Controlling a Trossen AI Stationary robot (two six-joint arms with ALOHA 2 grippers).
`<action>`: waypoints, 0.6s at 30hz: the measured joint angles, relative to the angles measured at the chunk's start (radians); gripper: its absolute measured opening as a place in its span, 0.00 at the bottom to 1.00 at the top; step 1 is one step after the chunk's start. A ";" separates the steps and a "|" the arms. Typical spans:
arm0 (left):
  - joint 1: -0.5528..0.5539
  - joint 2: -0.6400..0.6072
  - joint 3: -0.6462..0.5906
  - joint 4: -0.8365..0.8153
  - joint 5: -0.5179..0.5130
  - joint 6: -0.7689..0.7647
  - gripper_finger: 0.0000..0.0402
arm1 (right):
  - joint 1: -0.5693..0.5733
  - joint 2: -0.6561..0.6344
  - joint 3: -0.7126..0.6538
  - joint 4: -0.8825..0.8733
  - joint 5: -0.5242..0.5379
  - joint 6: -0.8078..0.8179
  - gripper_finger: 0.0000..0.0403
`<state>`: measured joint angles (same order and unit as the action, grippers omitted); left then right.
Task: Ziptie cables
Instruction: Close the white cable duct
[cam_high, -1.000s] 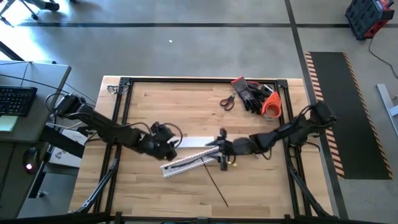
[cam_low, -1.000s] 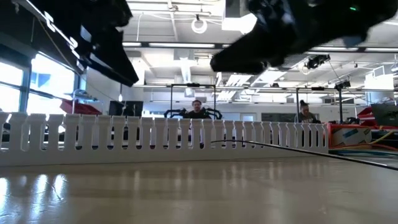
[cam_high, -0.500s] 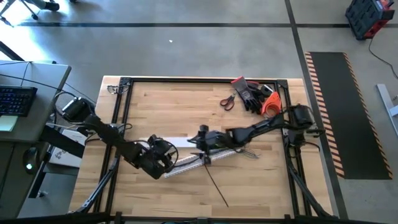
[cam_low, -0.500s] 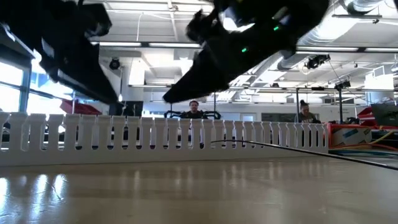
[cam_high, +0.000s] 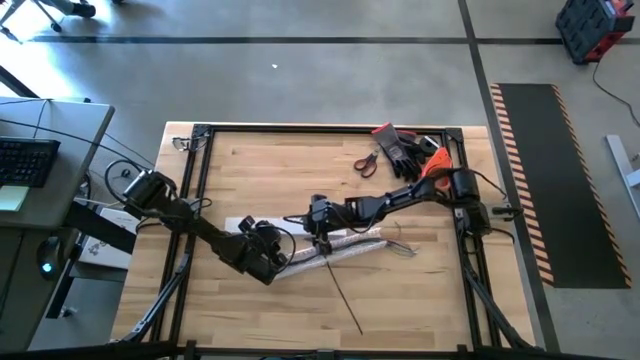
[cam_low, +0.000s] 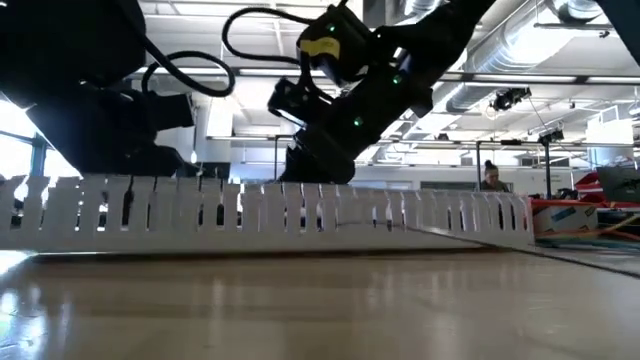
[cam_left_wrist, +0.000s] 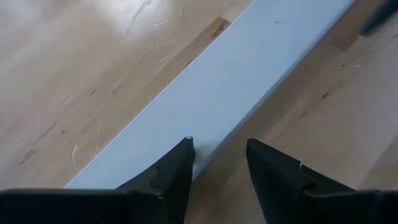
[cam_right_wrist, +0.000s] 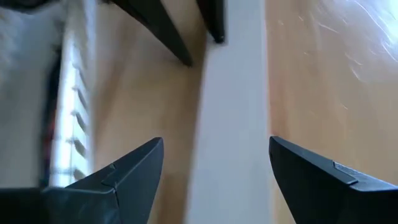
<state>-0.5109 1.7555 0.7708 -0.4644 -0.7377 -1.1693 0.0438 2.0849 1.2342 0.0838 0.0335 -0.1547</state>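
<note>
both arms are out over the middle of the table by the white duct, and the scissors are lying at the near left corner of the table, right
Not quite. Both arms are over the middle by the white duct, but the scissors lie at the far right of the table, beside the black gloves and the orange thing. The high view shows it.
</note>
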 joint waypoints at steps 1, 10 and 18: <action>0.000 0.001 0.000 0.000 -0.002 -0.001 0.34 | -0.007 -0.001 -0.001 -0.007 0.001 -0.001 0.69; -0.007 -0.083 -0.004 -0.040 -0.007 -0.008 0.34 | -0.050 -0.058 -0.005 -0.034 -0.071 -0.049 0.69; -0.026 -0.177 -0.003 -0.103 -0.028 -0.020 0.34 | -0.065 -0.037 -0.005 0.047 -0.073 -0.159 0.69</action>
<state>-0.5366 1.5787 0.7673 -0.5670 -0.7658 -1.1895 -0.0210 2.0484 1.2293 0.1304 -0.0395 -0.3137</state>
